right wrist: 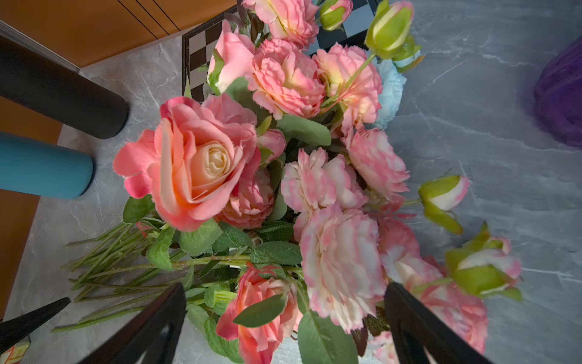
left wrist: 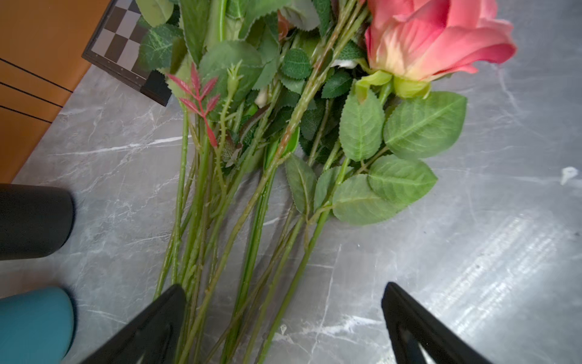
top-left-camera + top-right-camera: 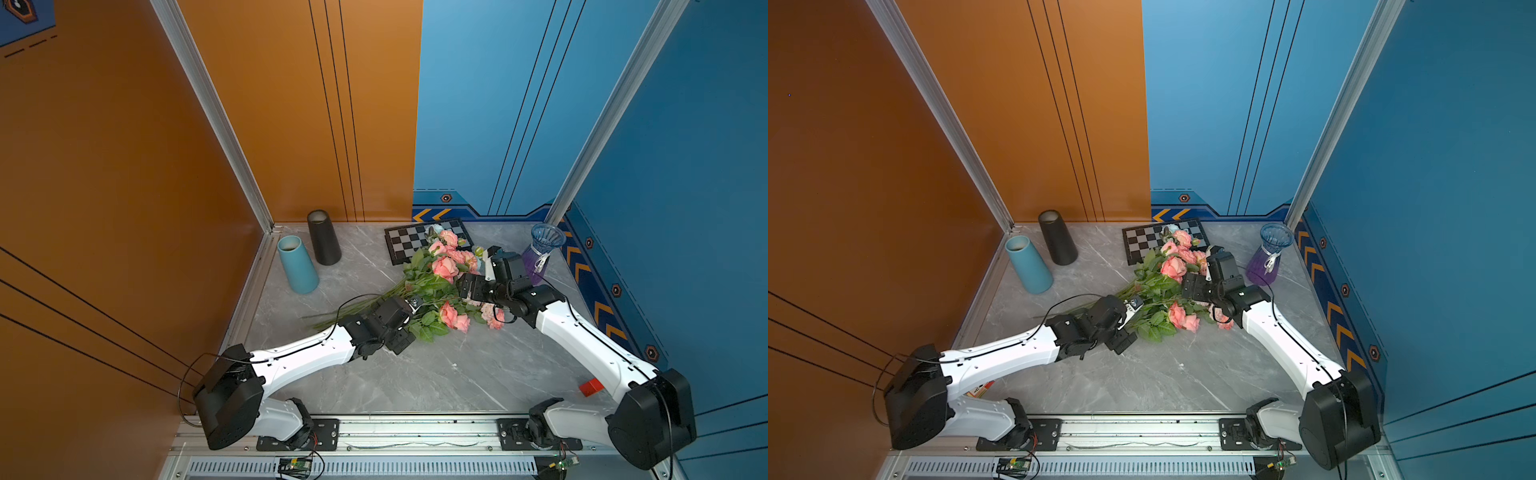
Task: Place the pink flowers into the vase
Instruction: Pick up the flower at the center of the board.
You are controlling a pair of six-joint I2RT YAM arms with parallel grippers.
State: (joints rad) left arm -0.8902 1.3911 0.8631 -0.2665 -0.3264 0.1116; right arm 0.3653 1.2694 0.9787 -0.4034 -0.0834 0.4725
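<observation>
While the flowers [image 3: 444, 268] lay mid-table, blooms toward one o'clock over the chessboard [image 3: 405, 243] and stems fanned toward eight, the left gripper [image 2: 283, 288] gaped wide with stems between its jaws, seemingly lined up for a bundled pinch. The right gripper [image 1: 285, 286] gaped above the blooms, holding nothing. The vase [image 3: 544, 253] stood at three o'clock, its white tag unreadable. No other writing showed.

Robot lab booth: printed wall panels [image 3: 104, 166], aluminium frame [image 3: 216, 120]
</observation>
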